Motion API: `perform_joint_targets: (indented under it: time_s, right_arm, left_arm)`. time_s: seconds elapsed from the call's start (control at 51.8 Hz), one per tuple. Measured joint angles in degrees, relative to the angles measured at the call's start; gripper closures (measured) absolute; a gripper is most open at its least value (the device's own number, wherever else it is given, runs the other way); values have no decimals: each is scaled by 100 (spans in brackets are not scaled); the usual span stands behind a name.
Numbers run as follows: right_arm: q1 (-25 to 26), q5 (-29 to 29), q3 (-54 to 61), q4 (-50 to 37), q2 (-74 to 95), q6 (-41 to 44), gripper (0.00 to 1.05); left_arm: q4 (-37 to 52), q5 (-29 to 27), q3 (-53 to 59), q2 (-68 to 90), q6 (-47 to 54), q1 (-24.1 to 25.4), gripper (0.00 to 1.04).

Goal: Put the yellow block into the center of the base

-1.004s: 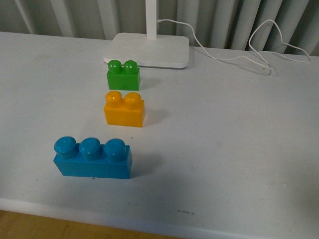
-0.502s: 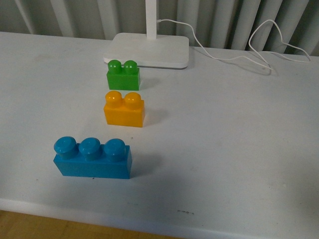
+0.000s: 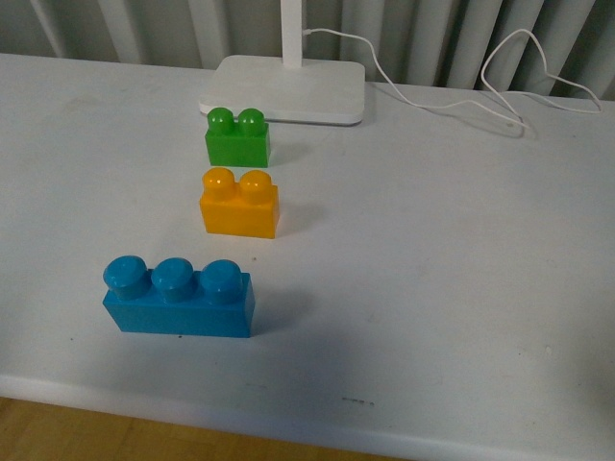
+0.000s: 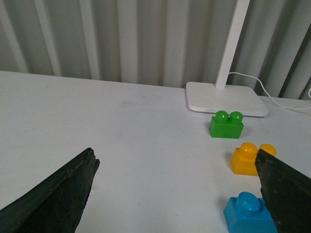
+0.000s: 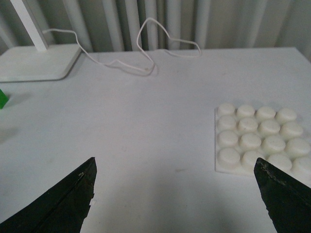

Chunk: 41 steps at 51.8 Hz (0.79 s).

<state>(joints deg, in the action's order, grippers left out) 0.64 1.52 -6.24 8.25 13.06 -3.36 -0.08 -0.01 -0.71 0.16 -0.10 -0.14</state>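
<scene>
Nothing on the white tabletop (image 3: 432, 240) has moved; only the front view has tipped slightly since a moment ago. The long blue three-stud plastic brick (image 3: 179, 298), the small yellow-orange two-stud plastic block (image 3: 239, 204) and the green two-stud brick (image 3: 237, 137) stand in a row, yellow in the middle. The left hand (image 4: 176, 158) hangs spread and empty, short of them. The right hand (image 5: 175, 167) is equally apart, near the flat white studded square base (image 5: 265, 138). I judge the pick not yet begun
</scene>
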Motion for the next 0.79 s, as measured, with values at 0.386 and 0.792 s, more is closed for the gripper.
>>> perform_joint_targets:
  time_s: [0.386,0.792]
  right_arm:
    - [743,-125,-3106,496,5366,866,9]
    - [1276,278,-4822,1036,7805,1720,9]
  left_arm:
    - [0,0,0,0,0,0,6]
    - [0,0,0,0,0,0,6]
